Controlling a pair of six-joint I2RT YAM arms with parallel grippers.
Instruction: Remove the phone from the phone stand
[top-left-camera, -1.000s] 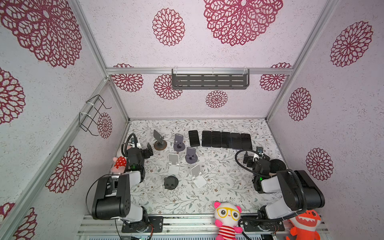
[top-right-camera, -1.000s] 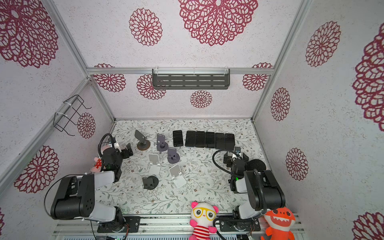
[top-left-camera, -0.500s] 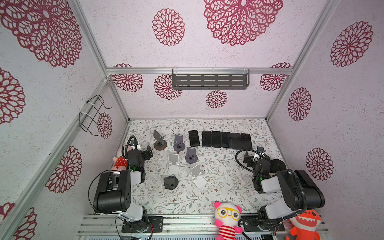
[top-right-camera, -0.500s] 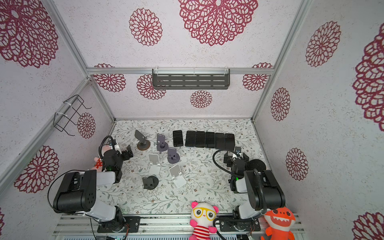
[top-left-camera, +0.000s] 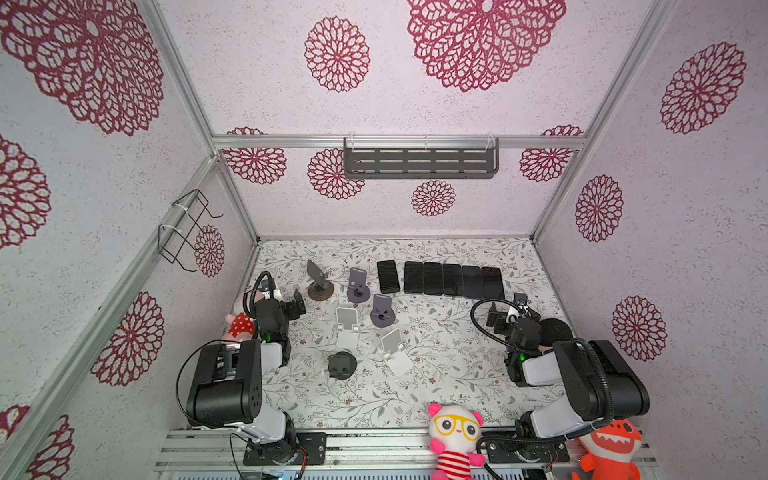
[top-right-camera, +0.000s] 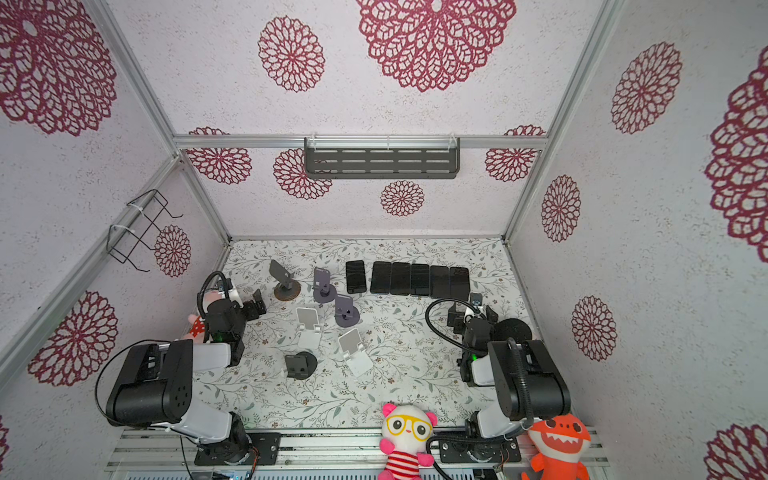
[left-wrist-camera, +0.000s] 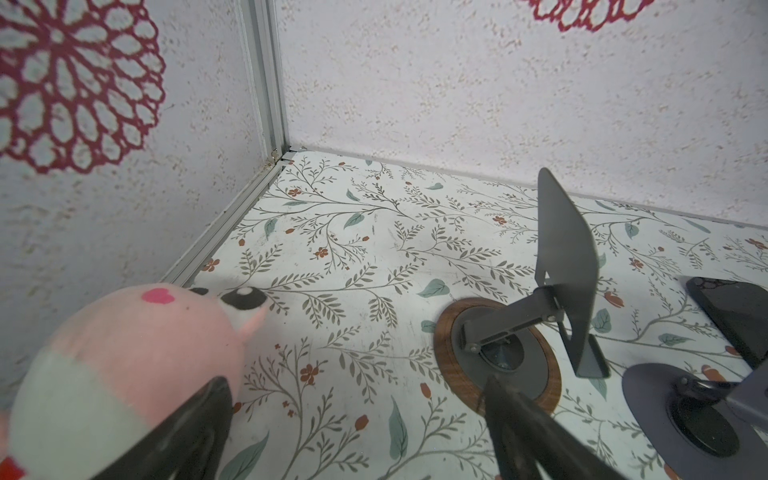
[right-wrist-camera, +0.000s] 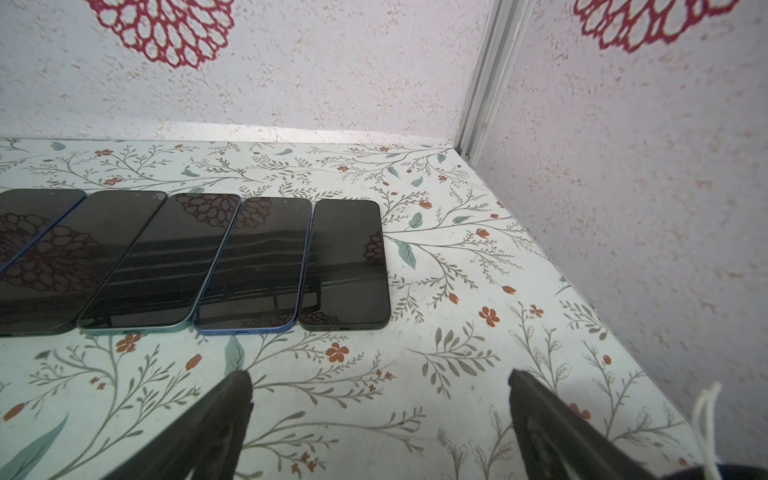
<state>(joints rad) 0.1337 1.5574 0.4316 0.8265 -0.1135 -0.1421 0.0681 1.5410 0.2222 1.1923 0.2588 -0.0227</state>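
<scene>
While the left gripper gapes before a grey stand (wood-rimmed base), the right gripper gapes before phones.

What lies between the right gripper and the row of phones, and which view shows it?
Nothing but bare floral table separates the right gripper from the row of phones; the right wrist view shows this.

bright even light, soft shadows, edge distortion
</scene>
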